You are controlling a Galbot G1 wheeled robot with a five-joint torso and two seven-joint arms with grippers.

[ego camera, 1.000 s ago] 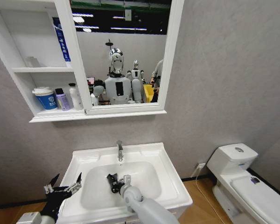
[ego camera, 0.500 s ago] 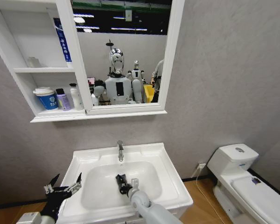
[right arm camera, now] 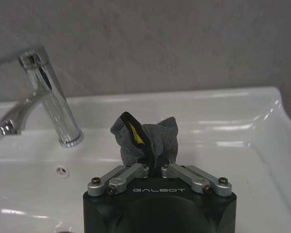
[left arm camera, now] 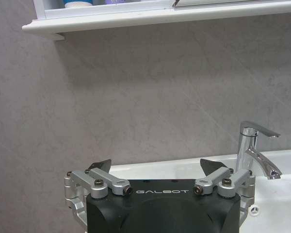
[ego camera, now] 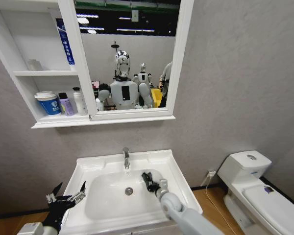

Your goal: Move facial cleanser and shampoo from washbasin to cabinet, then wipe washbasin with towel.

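Left hand (ego camera: pixel 64 198) lower left of frame, fingers apart, idle off the washbasin (ego camera: pixel 179 169) edge. Cabinet (ego camera: pixel 19 73) upper left holds bottles. Centre-right in the bowl: right hand (ego camera: pixel 151 182) clamped on towel (right arm camera: pixel 146 138). Wiping step: probably press flat, sweep the whole bowl, avoid the tap (ego camera: pixel 126 157). Towel bunched, dark grey, yellow edge.

towel (ego camera: pixel 148 178) in washbasin (ego camera: pixel 179 172) right half | tap (ego camera: pixel 126 158) behind | cabinet (ego camera: pixel 44 73) above left
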